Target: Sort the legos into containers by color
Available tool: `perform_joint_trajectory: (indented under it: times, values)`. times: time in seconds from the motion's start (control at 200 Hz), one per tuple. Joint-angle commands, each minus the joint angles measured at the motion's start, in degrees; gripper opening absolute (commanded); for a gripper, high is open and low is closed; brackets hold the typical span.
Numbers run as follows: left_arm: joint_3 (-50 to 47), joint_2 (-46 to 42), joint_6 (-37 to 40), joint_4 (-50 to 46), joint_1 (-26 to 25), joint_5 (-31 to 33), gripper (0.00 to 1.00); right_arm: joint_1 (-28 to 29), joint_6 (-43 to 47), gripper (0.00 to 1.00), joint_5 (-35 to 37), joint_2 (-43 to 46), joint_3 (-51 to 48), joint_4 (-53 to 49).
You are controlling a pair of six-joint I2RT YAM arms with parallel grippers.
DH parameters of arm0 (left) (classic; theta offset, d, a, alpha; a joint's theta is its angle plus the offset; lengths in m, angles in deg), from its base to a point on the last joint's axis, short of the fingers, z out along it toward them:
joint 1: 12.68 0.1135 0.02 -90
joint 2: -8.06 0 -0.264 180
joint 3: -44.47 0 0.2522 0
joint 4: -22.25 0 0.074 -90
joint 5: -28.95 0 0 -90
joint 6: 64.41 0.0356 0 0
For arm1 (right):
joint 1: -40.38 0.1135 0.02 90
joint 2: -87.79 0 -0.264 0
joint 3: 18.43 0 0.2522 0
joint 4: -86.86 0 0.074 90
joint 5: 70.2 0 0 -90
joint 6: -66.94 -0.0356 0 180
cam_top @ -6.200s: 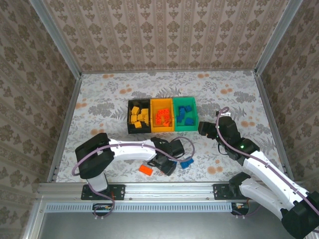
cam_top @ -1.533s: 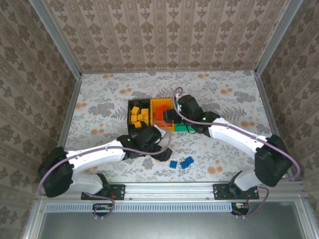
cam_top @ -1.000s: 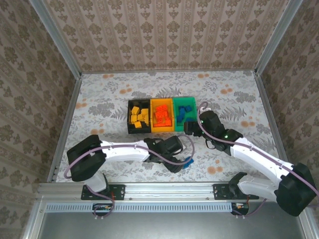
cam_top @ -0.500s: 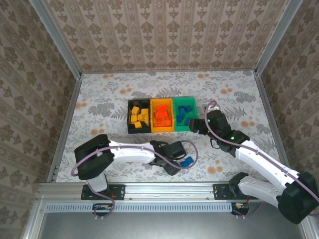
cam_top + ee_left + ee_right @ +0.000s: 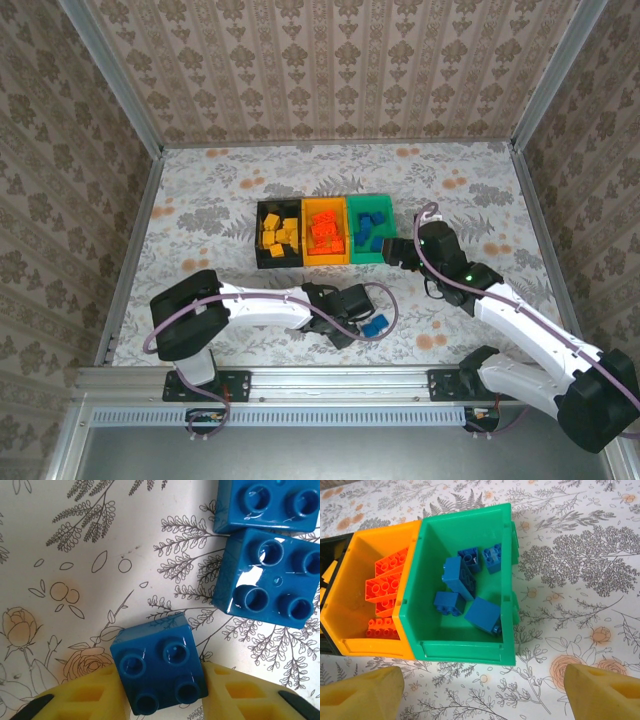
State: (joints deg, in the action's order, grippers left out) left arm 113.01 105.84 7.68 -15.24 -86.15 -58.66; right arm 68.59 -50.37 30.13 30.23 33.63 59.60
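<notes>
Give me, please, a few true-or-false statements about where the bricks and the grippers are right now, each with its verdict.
1. The left gripper has its pads on either side of a blue brick. True.
2. The green bin holds red-orange bricks. False: it holds blue bricks; the red-orange bricks lie in the yellow-orange bin.
3. The right gripper carries a brick. False: it is open and empty, at the right edge of the green bin.
4. Two other blue bricks lie on the table next to the gripped one. True.
5. The black bin holds yellow bricks. True.
</notes>
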Motion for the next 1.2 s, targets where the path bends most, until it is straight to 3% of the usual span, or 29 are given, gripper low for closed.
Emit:
perform_joint_trajectory:
  times: [0.0,0.495,0.79,1.035,1.195]
  values:
    - [-0.6,-0.5,0.1,-0.3,-0.3,0.9,0.37,-0.5,-1.1,0.85,0.4,0.8,-1.0,-0.4]
    - [-4.1,-8.4,-1.4,2.1,2.4,1.2,0.31,-0.8,-1.8,0.85,0.3,1.6,-1.8,-0.7]
    - [-3.2,-18.1,-1.1,5.1,12.3,-0.2,0.31,-0.9,-2.3,0.85,0.1,2.4,-2.6,-0.7]
    - [5.9,-13.2,-1.4,8.5,22.1,-4.7,0.31,-1.0,-2.6,0.85,0.1,2.4,-3.2,-1.3]
    - [15.4,-5.7,-0.8,9.3,24.2,-7.2,0.31,-1.0,-2.8,0.85,-0.1,2.2,-3.8,-1.7]
